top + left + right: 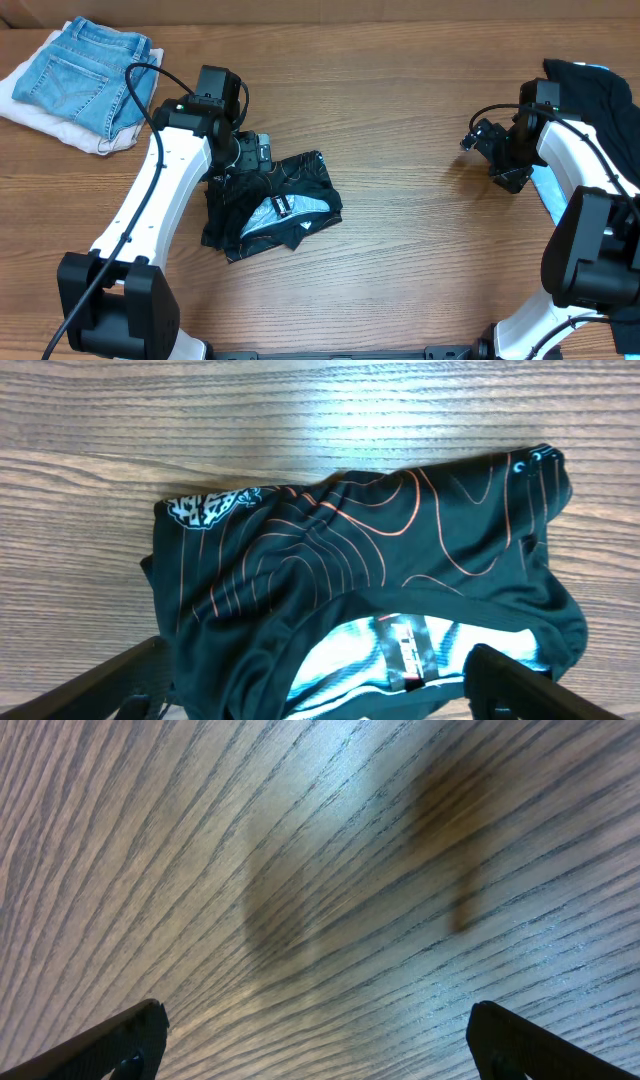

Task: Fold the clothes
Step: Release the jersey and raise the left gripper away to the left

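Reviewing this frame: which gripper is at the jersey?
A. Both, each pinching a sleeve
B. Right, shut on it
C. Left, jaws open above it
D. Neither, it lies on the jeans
C: the left gripper hangs open just above the crumpled jersey, while the right gripper, also open, is far off with only bare table beneath it.

Bright, even light; pale glare on the table (pixel 330 415); soft blurred shadows.

jersey (pixel 290 185): partly under left arm (pixel 160 190) | black garment (pixel 588 85): cut by edge
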{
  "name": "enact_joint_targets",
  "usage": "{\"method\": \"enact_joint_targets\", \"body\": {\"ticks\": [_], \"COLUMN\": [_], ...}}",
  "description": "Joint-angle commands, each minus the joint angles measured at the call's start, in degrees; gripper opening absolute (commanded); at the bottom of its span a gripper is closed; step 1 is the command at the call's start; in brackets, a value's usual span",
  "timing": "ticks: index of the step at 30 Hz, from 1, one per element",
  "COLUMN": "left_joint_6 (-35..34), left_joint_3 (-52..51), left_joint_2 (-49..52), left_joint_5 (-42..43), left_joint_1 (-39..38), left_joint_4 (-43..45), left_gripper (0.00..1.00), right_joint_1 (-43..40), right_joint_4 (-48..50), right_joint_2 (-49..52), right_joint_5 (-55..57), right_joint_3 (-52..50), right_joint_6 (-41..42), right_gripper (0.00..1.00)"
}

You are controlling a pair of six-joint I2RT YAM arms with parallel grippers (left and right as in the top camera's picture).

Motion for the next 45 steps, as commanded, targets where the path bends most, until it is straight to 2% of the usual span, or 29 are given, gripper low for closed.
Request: {"method": "enact_joint_targets", "body": {"ticks": [1,8,17,26,30,32,35,36,45], "left_joint_6": [1.3,1.3,6.8,6.9,6.9,6.9,6.9,6.9,6.9], "left_joint_3": [0.4,0.4,0.4,0.4,0.4,0.4,0.4,0.4,0.4], "left_joint_2": [0.9,0.9,1.5,2.9,4.5,5.8,8.0,8.8,10.8], "left_joint_5": [-1.2,-6.1,-5.7,-5.9,-8.5,-9.5,-10.5,-10.7,-11.1], "left_joint_1": [0.1,0.2,0.5,2.7,3.3,3.8,4.5,4.8,6.1], "left_joint_4": [0.2,4.1,8.0,10.9,11.0,11.0,11.1,11.2,15.0], "left_gripper": [1.0,1.0,1.0,0.98,0.72,0.55,0.14,0.06,0.04], "right_joint_1": [0.0,0.0,0.0,0.0,0.0,0.0,0.0,0.0,0.0], "right_joint_4": [0.2,0.2,0.2,0.2,0.2,0.2,0.2,0.2,0.2], "right_joint_2": [-1.8,-1.8,-1.8,-1.8,-1.8,-1.8,-1.8,-1.8,-1.8], "right_joint_5": [0.5,0.5,0.5,0.5,0.5,0.5,0.5,0.5,0.5], "right_joint_3": [-0.4,-0.4,-0.4,-0.4,-0.4,-0.4,-0.4,-0.4,-0.4], "right_joint_6": [-0.2,-0.2,-0.2,-0.2,-0.2,-0.2,-0.2,-0.2,-0.2], "right_gripper": [1.0,1.0,1.0,1.0,1.0,1.0,1.0,1.0,1.0]}}
